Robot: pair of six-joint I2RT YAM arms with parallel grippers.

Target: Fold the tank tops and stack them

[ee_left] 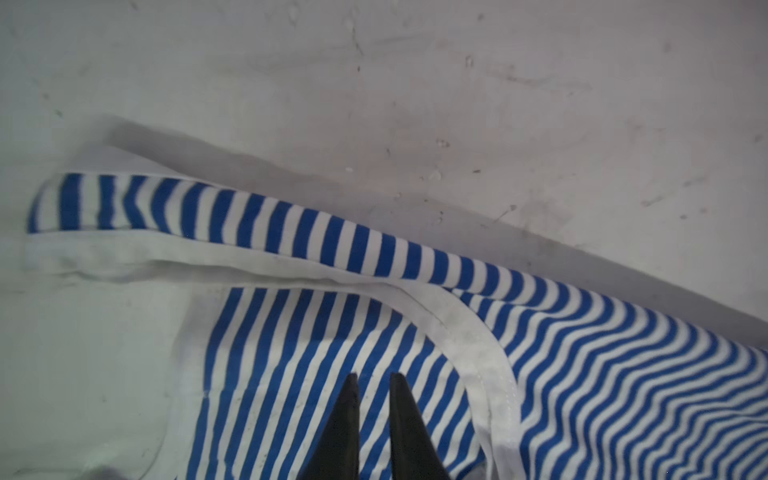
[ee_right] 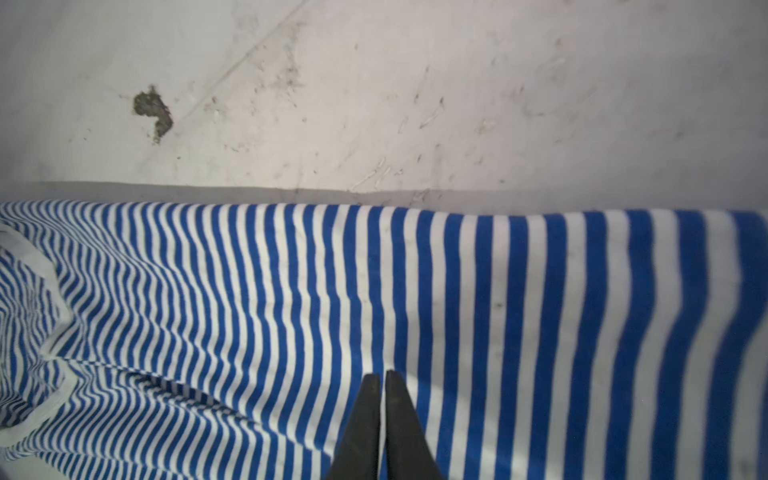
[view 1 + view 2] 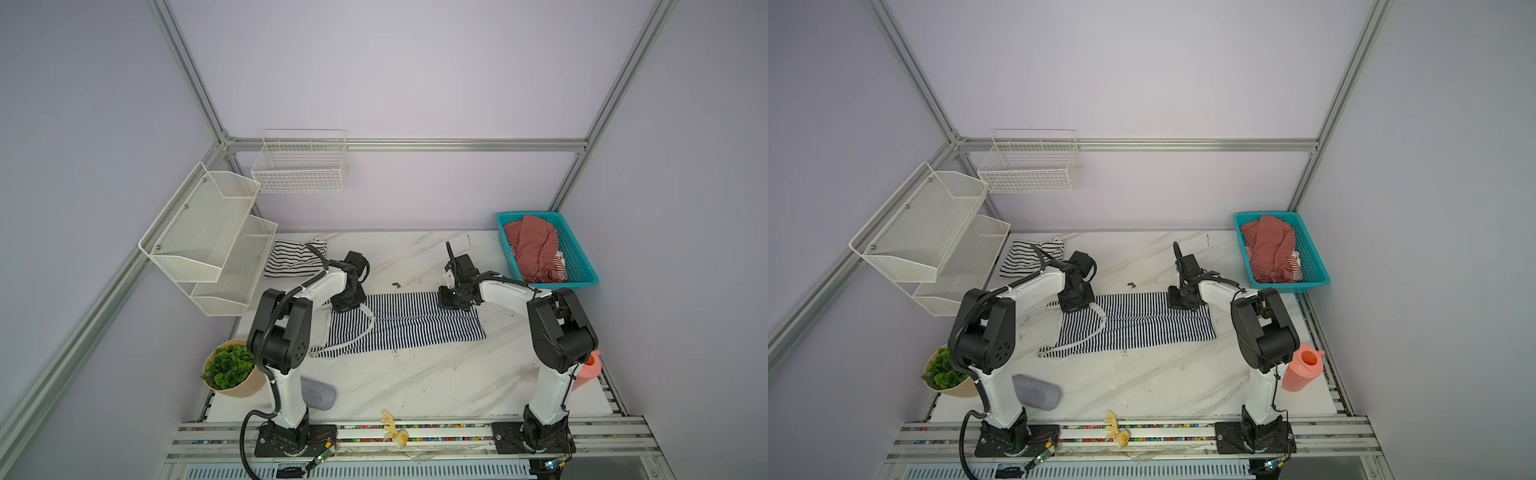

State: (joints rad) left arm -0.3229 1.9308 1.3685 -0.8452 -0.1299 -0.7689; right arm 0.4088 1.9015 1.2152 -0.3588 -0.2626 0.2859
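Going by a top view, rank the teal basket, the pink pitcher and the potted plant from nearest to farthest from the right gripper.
From the right gripper, down on the navy-striped tank top:
1. Teal basket, at the far right corner.
2. Pink pitcher, at the near right edge.
3. Potted plant, on the opposite side, at the near left.
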